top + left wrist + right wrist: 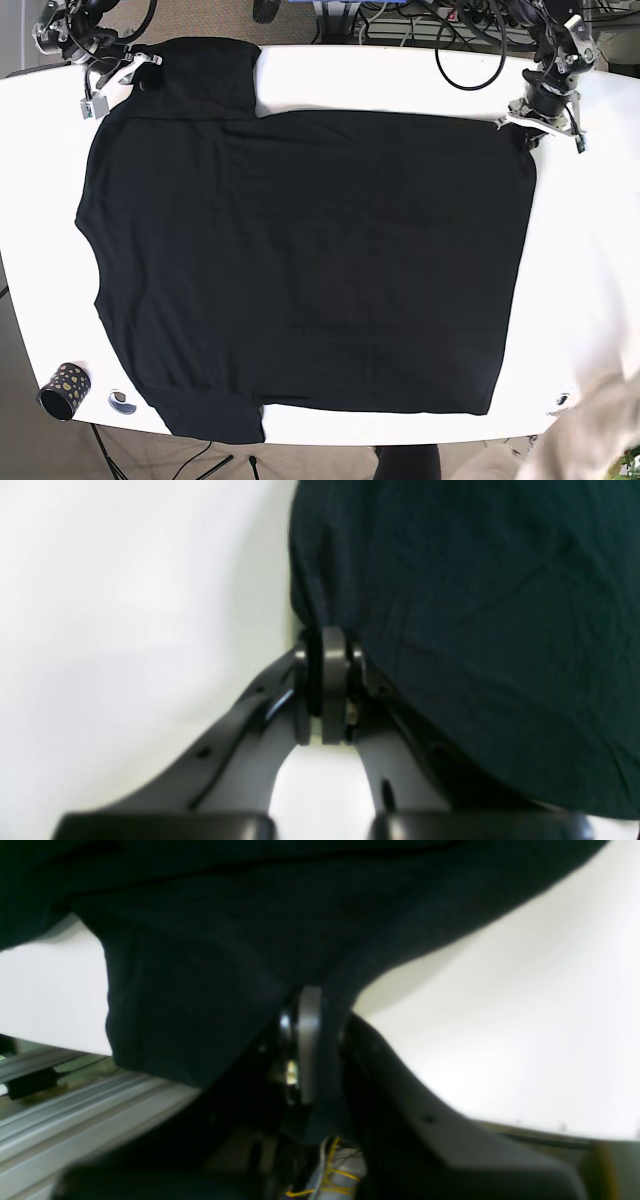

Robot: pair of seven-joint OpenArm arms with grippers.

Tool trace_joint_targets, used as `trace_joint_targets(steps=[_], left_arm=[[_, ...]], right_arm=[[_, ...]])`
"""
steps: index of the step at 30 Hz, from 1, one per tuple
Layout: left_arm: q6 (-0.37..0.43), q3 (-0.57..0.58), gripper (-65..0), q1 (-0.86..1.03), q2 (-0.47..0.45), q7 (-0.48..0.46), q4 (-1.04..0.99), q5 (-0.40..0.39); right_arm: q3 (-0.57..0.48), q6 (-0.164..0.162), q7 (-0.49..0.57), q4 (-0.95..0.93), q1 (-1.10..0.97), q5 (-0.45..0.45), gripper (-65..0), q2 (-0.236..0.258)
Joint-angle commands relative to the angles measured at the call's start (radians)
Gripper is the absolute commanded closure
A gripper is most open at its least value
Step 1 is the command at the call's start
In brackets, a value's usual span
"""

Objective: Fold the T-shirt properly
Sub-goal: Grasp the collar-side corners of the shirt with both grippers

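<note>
Progress is minimal. The black T-shirt (pixel 300 260) lies spread flat on the white table (pixel 590 260), with no fold made yet; the far sleeve sticks out unfolded beside the right gripper (pixel 128 75). Both wrist views show the jaws pressed together on cloth: the right gripper pinches the sleeve-side far corner, and the left gripper (pixel 535 118) pinches the hem corner at the other end of the same side. Every fold remains: sides, sleeves and the final halving. A dotted cup (pixel 64 390) stands well away from both grippers.
</note>
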Motion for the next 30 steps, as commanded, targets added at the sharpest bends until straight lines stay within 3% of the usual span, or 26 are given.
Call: trace_joint_targets(steps=[1,9,15,22,28,30], left_arm=[[-0.007,-0.005,-0.6,0.027,-0.01,-0.02,0.067,-0.016],[-0.011,-0.043,-0.6,0.13,-0.008,-0.02,0.188,-0.016],[-0.12,-0.149,-0.6,0.192,-0.005,-0.02,0.208,-0.016],[-0.199,-0.2,-0.6,0.217,-0.005,-0.02,0.208,-0.013],[-0.205,-0.192,-0.6,0.142,-0.005,-0.016,0.225,-0.013],[-0.205,-0.192,-0.6,0.099,-0.005,0.026,0.234,-0.014]], right_arm=[[0.007,0.002,0.011,0.065,-0.009,0.024,-0.8,0.015],[0.0,0.002,0.005,0.201,-0.076,0.019,-0.8,-0.028],[-0.002,0.002,0.004,0.296,-0.154,0.025,-0.8,-0.071],[0.006,0.002,0.004,0.333,-0.174,0.025,-0.6,-0.068],[0.003,0.002,0.004,0.333,-0.098,0.025,-0.6,-0.068],[0.003,0.002,0.004,0.33,-0.065,0.025,-0.6,-0.068]])
